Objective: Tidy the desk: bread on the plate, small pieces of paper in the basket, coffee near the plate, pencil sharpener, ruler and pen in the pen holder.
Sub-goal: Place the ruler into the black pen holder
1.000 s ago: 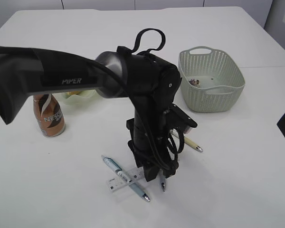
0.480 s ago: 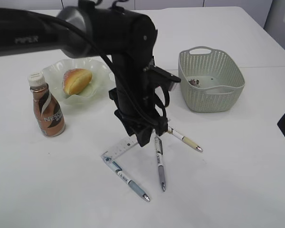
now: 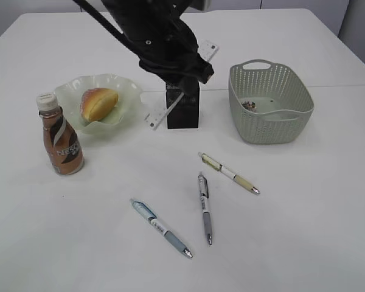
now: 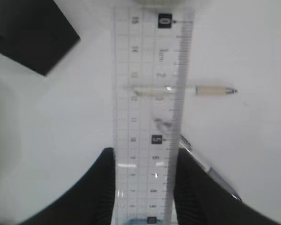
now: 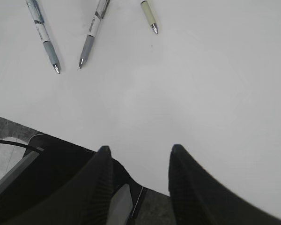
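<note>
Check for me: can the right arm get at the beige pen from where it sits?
Probably yes. The right gripper is open and empty, and only bare table lies between it and the beige pen.

A pale green perforated plastic basket (image 3: 271, 103) is showing a lattice of small holes at right. A clear ruler (image 4: 150, 117) is carrying black numerals. A brown bottle (image 3: 59, 139) is wearing a white cap; the golden bread (image 3: 98, 103) is glowing orange on a translucent pale green plate (image 3: 129, 91).
</note>
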Robot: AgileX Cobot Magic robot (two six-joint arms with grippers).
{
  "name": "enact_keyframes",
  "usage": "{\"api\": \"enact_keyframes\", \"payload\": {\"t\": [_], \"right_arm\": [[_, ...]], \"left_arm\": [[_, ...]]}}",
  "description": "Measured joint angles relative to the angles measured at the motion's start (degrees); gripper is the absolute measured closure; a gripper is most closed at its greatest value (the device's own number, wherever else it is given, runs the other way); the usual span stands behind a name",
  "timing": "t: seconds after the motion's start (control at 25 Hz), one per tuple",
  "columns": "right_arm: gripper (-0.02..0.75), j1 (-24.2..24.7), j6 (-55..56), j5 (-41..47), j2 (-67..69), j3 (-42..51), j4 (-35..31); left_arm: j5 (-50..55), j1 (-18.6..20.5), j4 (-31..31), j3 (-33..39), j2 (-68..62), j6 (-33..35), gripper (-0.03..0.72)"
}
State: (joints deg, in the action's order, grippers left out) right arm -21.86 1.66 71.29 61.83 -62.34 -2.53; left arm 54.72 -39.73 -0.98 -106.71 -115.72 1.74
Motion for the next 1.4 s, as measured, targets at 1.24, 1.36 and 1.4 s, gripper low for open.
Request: {"api": "enact_keyframes", "payload": {"t": [1.24, 1.36, 1.4], "right_arm": [[0.412, 0.0, 0.0, 0.6, -6.4, 0.0, 6.9], [0.412, 0.0, 0.0, 0.6, -6.4, 0.0, 7.1], [0.412, 0.0, 0.0, 0.6, -6.4, 0.0, 7.1]], "left_arm": [[-65.2, 6.4, -1.5, 0.6, -14.2, -4.5, 0.435], [-66.1, 7.3, 0.4, 0.6, -14.9, -4.5, 0.435], [-66.4, 7.5, 1.0, 0.6, -15.1, -4.5, 0.435]]}}
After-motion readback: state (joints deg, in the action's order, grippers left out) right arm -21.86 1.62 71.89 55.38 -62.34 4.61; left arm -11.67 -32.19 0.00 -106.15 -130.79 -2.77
